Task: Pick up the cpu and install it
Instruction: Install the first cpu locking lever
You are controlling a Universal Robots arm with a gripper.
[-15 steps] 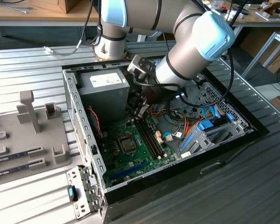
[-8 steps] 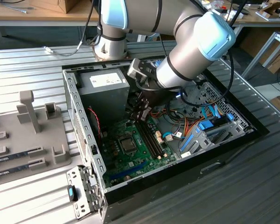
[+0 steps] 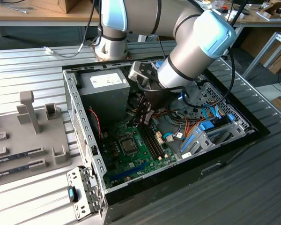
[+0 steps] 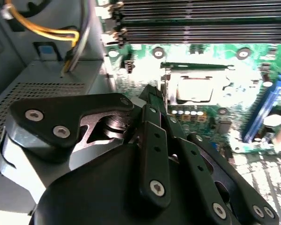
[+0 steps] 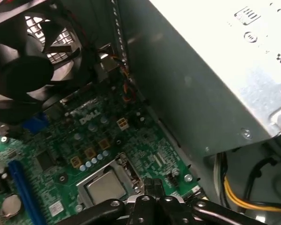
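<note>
In the exterior view, from left to right, lay the worktop (image 3: 33,61), the open computer case (image 3: 84,140) and the arm's end effector (image 3: 145,117) hanging just above the motherboard (image 3: 140,159). The cpu (image 3: 128,145) already sat in its socket (image 3: 129,138). The end effector's fingers looked drawn together and empty. Any seating check would want a straight, gentle descent. Both wrist views showed the cpu's silvery top (image 4: 194,89) (image 5: 104,186); the first alone showed the fan (image 5: 23,65).
</note>
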